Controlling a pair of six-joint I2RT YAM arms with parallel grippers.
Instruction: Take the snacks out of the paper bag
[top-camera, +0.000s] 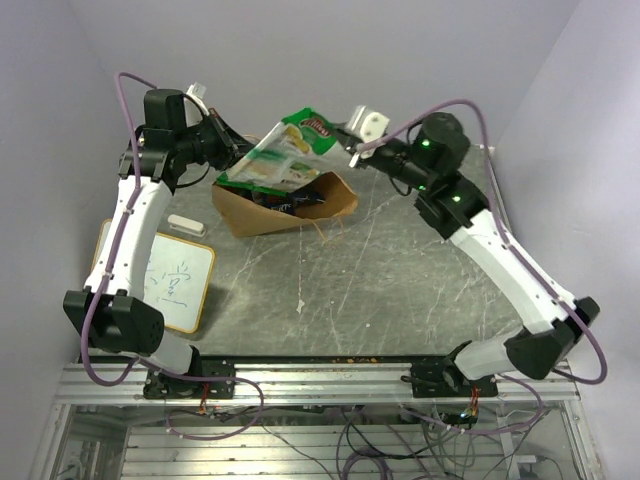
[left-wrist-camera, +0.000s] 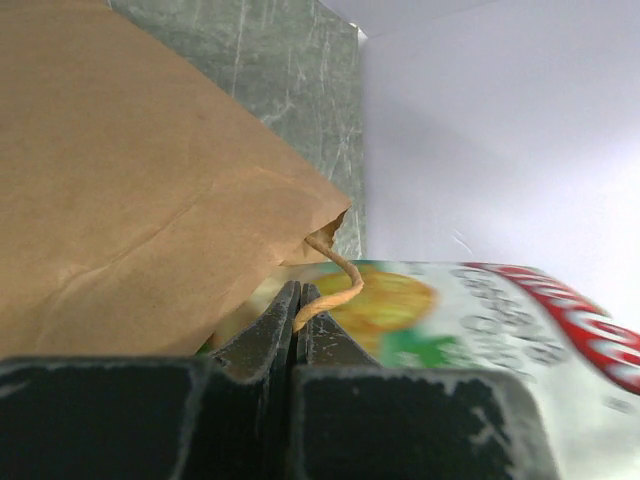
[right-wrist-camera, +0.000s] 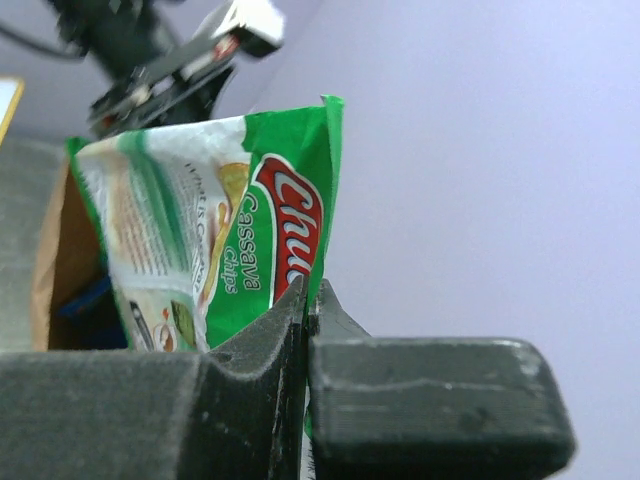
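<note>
The brown paper bag (top-camera: 262, 211) stands upright at the back of the table, mouth up. My left gripper (left-wrist-camera: 298, 292) is shut on its thin string handle (left-wrist-camera: 336, 291); the bag's brown wall (left-wrist-camera: 130, 200) fills the left of that view. A green-white snack packet with a red logo (top-camera: 285, 152) hangs above the bag's mouth, its lower end still at the opening. My right gripper (right-wrist-camera: 310, 290) is shut on that packet's green edge (right-wrist-camera: 262, 232). Dark blue packets (top-camera: 305, 197) show inside the bag.
A small whiteboard with writing (top-camera: 170, 278) lies at the left, a white eraser (top-camera: 187, 224) just behind it. Lilac walls close in at the back and both sides. The scratched grey table top (top-camera: 380, 280) stretches in front of the bag.
</note>
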